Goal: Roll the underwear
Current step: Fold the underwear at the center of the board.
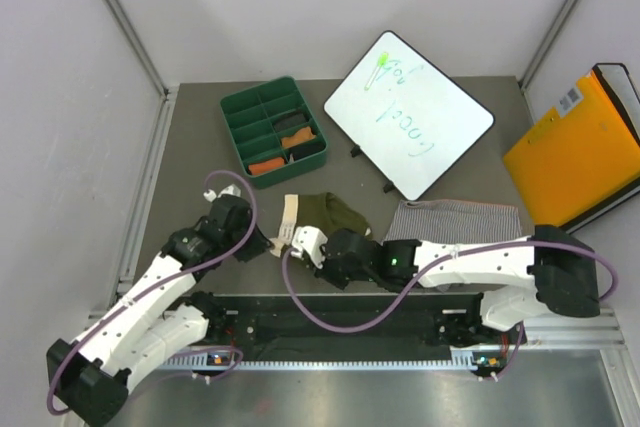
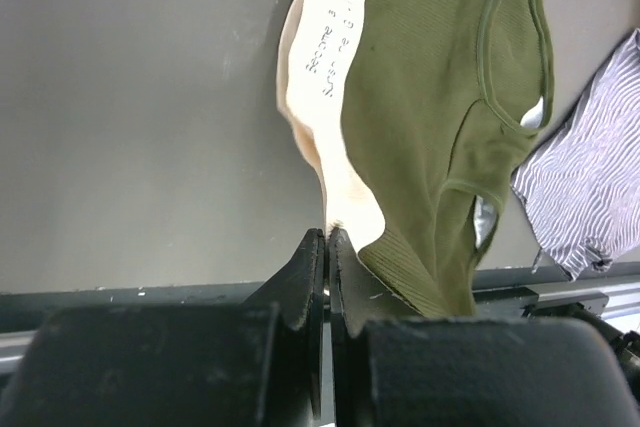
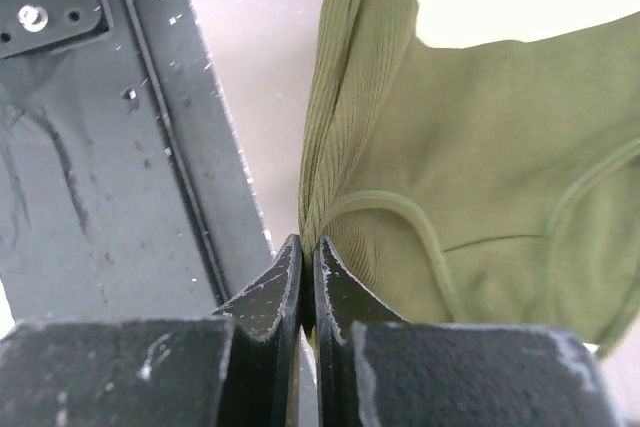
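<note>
**Top external view: both arms pinching the near side of the olive briefs**

Olive green cloth briefs with a cream waistband (image 1: 335,215) are lying on the dark grey surface (image 1: 200,167), close to its near edge and a little left of the middle. The waistband is forming the left end, running from near to far. The green body is spreading rightward from it, so the long axis is lying roughly along the near edge.

The left fingers (image 2: 320,252) are showing no gap in the left wrist view and are gripping the near end of the cream waistband. The right fingers (image 3: 300,257), reaching across from the right side, are likewise pressed together, nipping the ribbed green edge. From above, the two grips are sitting apart along the near side of the briefs, only the left one at the near left corner. Almost all of the cloth is therefore stretching away from both fingertips, toward the far edge and to the right. That near side is being lifted off the surface.

Judging from this, neither arm is standing nearer, as both are holding the near side. A roll would probably be starting from the waistband end and travelling rightward along the long axis.

Grey-white fine-striped cloth briefs (image 1: 455,217) are lying apart toward the near right corner, with the right arm crossing over their near edge.
</note>
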Available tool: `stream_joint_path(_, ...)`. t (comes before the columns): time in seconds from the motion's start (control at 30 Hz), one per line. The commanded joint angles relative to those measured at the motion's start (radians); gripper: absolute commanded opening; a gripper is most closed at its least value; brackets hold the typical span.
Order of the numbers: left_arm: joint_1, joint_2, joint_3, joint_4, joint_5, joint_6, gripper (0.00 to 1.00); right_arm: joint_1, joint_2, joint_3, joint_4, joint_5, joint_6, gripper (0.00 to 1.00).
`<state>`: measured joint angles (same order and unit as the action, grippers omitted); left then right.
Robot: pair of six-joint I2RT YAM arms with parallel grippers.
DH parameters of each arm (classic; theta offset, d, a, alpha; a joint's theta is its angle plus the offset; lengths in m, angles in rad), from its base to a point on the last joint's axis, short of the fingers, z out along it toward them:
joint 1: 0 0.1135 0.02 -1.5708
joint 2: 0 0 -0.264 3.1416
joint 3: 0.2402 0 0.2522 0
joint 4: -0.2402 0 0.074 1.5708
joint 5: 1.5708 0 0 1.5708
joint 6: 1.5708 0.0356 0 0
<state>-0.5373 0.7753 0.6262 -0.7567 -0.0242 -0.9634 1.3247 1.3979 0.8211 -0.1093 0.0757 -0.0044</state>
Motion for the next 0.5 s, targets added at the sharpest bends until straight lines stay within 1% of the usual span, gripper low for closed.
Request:
stream_joint_path(0.0,0.002,0.071,0.032,0.094,-0.028,0.020,0.00,-0.085,0.003,0.075,-0.110,0.021,-0.025,0.00)
stream_joint_path(0.03,0.002,0.102,0.033,0.156,-0.031,0.020,0.00,-0.108,0.009,0.082,-0.115,0.006,-0.028,0.00)
stream_joint_path(0.1,0.003,0.142,0.050,0.207,-0.033,0.035,0.00,-0.168,0.030,0.108,-0.128,-0.025,-0.054,0.00)
stream_joint_path(0.13,0.007,0.192,0.064,0.230,-0.039,0.043,0.00,-0.180,0.038,0.119,-0.132,-0.034,-0.066,0.00)
stream_joint_path(0.23,0.017,0.289,0.124,0.235,-0.069,0.083,0.00,-0.234,0.096,0.173,-0.159,-0.062,-0.111,0.00)
stream_joint_path(0.3,0.042,0.324,0.153,0.269,-0.056,0.124,0.00,-0.261,0.145,0.220,-0.176,-0.071,-0.134,0.00)
stream_joint_path(0.33,0.054,0.359,0.162,0.279,-0.048,0.135,0.00,-0.295,0.159,0.234,-0.194,-0.071,-0.138,0.00)
stream_joint_path(0.4,0.094,0.398,0.185,0.318,-0.010,0.167,0.00,-0.327,0.205,0.281,-0.216,-0.117,-0.155,0.00)
stream_joint_path(0.47,0.121,0.461,0.207,0.332,0.013,0.189,0.00,-0.364,0.231,0.306,-0.233,-0.128,-0.166,0.00)
